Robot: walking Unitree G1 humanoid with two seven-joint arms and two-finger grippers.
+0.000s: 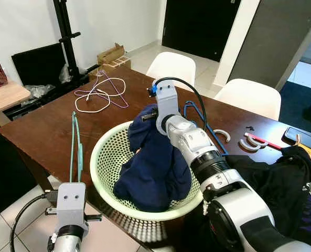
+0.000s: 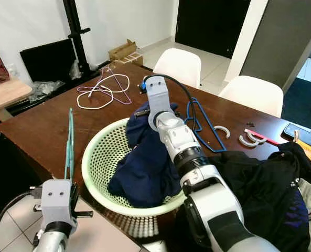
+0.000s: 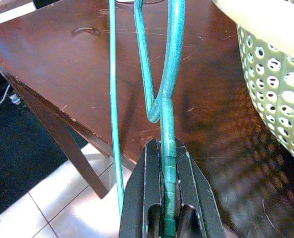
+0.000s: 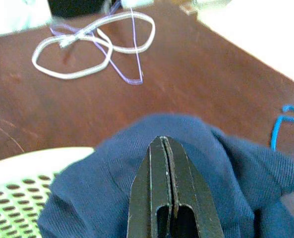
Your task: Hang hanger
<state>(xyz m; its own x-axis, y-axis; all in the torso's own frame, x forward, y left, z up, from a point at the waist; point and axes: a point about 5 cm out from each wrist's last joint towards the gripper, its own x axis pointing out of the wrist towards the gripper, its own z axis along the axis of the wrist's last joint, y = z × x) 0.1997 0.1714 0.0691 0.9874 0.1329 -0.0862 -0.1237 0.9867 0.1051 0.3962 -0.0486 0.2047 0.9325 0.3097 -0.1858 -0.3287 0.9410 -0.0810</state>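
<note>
Dark brown wooden table (image 1: 45, 131) carries a pale green perforated plastic laundry basket (image 1: 109, 157) at its near edge, its far-right wall hidden by the silver arm. Navy blue cloth garment (image 1: 150, 168) is heaped in the basket. Right gripper (image 4: 165, 148): 2 fingers pressed together over the garment's top fold; whether cloth is pinched between them cannot be made out. Left gripper (image 3: 165, 163): clamped on the neck of the teal wire hanger (image 1: 75, 144), held upright just left of the basket, hook cut off in the wrist view.
</note>
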